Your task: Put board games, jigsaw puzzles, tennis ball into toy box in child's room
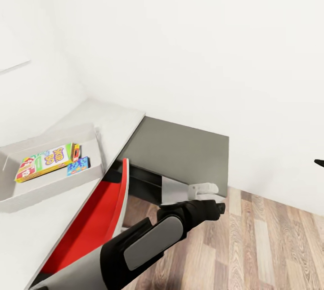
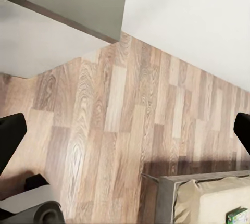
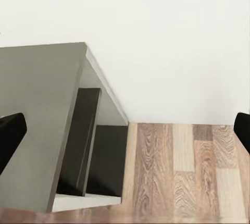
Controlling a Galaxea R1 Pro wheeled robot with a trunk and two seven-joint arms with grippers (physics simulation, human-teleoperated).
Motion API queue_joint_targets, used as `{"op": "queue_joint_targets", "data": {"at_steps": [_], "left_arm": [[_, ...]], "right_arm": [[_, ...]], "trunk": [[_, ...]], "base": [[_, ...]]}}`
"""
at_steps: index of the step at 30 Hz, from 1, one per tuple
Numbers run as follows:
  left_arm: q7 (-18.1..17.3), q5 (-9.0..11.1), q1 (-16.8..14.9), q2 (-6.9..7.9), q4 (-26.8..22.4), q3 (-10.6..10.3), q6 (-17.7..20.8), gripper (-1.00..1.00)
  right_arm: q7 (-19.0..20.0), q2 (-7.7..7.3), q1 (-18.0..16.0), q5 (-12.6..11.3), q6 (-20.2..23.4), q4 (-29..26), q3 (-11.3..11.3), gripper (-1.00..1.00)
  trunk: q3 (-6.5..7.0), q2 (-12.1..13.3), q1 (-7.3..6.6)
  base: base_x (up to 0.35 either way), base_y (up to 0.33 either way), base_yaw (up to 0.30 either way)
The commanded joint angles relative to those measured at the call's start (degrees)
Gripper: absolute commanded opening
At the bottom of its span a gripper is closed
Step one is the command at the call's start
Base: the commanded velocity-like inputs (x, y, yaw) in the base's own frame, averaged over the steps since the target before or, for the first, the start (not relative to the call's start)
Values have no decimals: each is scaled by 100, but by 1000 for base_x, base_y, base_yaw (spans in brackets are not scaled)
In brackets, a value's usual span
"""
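Toy box status: we see the shallow light grey rectangular toy box [image 1: 49,182] resting on the long pale grey-white table [image 1: 114,119], near the wall corner.
Inside the toy box lie the flat yellow-green-red printed board game box [image 1: 44,161] and, just beside it, the smaller blue board game box [image 1: 78,165]. A red-and-white chair [image 1: 96,218] stands tucked against the table's front edge, next to the darker grey corner section [image 1: 180,150]. Our left arm [image 1: 148,240] reaches forward over the wood-plank floor [image 1: 270,245], with the left gripper [image 2: 125,130] above bare planks, its black fingertips [image 2: 10,135] set wide apart and holding nothing. Our right gripper [image 3: 125,130] faces the grey corner section and white wall [image 3: 172,31], fingertips [image 3: 10,133] likewise spread wide and empty.
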Motion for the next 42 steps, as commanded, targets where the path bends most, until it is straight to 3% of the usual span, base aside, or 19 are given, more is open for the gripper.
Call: {"op": "queue_joint_targets", "data": {"at_steps": [1, 6, 16, 35, 38, 42], "left_arm": [[-3, 6, 13, 0, 30, 19, -3, 100], [-213, -27, 42, 1, 271, 51, -38, 100], [-229, -37, 44, 1, 500, 56, -41, 100], [-441, -36, 53, 42, 595, 52, -220, 100], [-450, -42, 53, 52, 671, 55, -233, 100], [-455, -45, 53, 47, 907, 53, -234, 100]], "right_arm": [[52, 2, -10, 122, 27, 0, 137, 100], [19, 26, -17, 514, 27, 7, 379, 100], [11, 201, -19, 576, 27, 9, 412, 100], [9, 244, -19, 635, 27, 14, 423, 100], [-284, 307, -58, 677, 27, 571, 430, 100], [-821, 373, -80, 713, 27, 919, 752, 100]], "trunk": [[-2, -11, 3], [35, -11, 3], [110, -11, 3], [250, -11, 3], [273, -11, 3], [302, -11, 3]], "base": [[0, 0, -220], [0, 0, -220], [0, 0, -220], [0, -4, -220], [0, -265, -220], [0, -292, -218]]}}
